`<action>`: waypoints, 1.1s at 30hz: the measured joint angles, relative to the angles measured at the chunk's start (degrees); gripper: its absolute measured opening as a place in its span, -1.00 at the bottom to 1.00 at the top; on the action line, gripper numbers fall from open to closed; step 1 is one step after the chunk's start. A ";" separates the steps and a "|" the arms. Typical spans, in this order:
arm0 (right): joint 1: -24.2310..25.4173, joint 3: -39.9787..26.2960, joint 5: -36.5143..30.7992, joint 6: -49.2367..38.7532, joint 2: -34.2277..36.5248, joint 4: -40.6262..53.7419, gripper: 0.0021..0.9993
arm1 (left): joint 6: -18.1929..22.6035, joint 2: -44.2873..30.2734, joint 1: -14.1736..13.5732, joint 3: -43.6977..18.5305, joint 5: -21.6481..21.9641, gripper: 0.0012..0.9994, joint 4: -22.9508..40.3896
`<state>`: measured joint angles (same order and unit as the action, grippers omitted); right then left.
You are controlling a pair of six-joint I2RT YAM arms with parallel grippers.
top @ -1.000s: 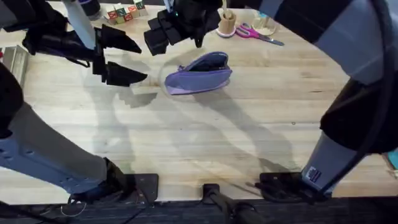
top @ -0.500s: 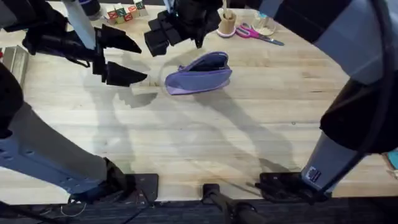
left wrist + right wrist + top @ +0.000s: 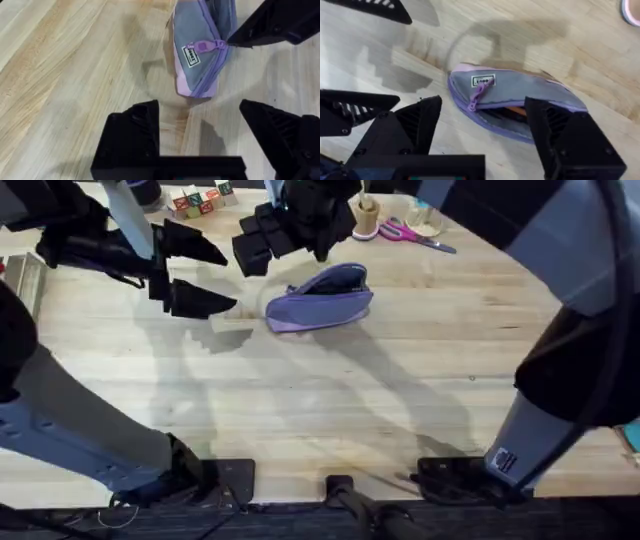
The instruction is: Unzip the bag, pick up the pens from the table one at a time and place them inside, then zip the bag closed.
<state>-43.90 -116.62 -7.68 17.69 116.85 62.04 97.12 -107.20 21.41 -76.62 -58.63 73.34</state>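
Observation:
The lavender bag (image 3: 320, 300) lies on the pale wooden table (image 3: 330, 400), its zipper partly open. In the right wrist view an orange pen (image 3: 518, 111) shows inside the slot of the bag (image 3: 520, 92), beside the purple zipper pull (image 3: 477, 94). My right gripper (image 3: 285, 238) hovers well above the bag's zipper-pull end, its fingers (image 3: 417, 122) open on either side of it. To the left of the bag (image 3: 200, 55) my left gripper (image 3: 228, 278) stands open and holds nothing; its fingers (image 3: 135, 130) point at the bag's end.
Pink-handled scissors (image 3: 415, 235), a small wooden cup (image 3: 365, 218) and coloured blocks (image 3: 200, 200) stand along the table's far edge. A metal tray (image 3: 20, 275) sits at the left edge. Bare planks stretch in front of the bag.
The right gripper has shifted slightly toward the table's near edge. The left gripper and the bag have not moved.

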 joint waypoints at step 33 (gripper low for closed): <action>0.00 -0.02 2.60 3.15 7.68 0.91 0.64 | 0.00 0.00 0.00 0.00 0.00 0.99 0.00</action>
<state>-43.90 -116.64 -5.08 20.84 124.53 62.94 97.12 -107.20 21.41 -76.62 -58.63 73.34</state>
